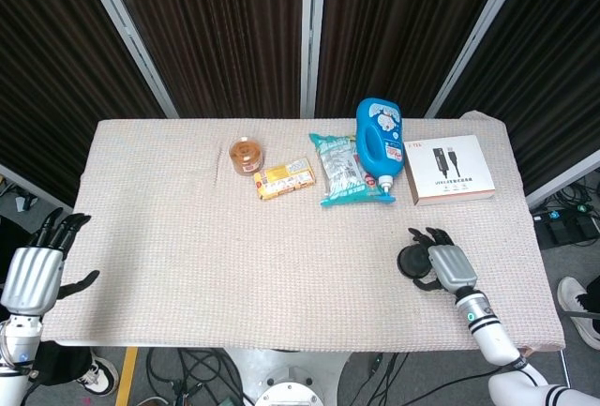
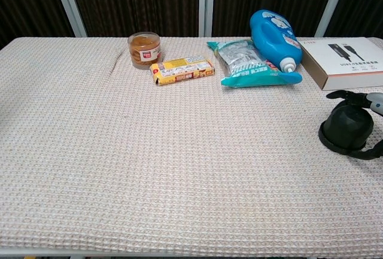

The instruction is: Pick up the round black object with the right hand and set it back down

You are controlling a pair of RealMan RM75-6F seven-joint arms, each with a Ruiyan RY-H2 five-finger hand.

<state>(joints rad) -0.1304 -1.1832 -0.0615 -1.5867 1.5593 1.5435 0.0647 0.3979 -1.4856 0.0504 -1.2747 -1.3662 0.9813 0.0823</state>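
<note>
The round black object sits on the cloth near the table's front right. My right hand straddles it from the right, partly covering it in the head view. In the chest view its fingers arch past the far side and the thumb curls around the near side of the base. The fingers stay spread and the object rests flat on the table. My left hand hangs off the table's left edge with its fingers apart and nothing in it.
Along the back stand a small jar, a yellow snack bar, a teal packet, a blue bottle lying down and a white box. The table's front edge runs close to my right wrist.
</note>
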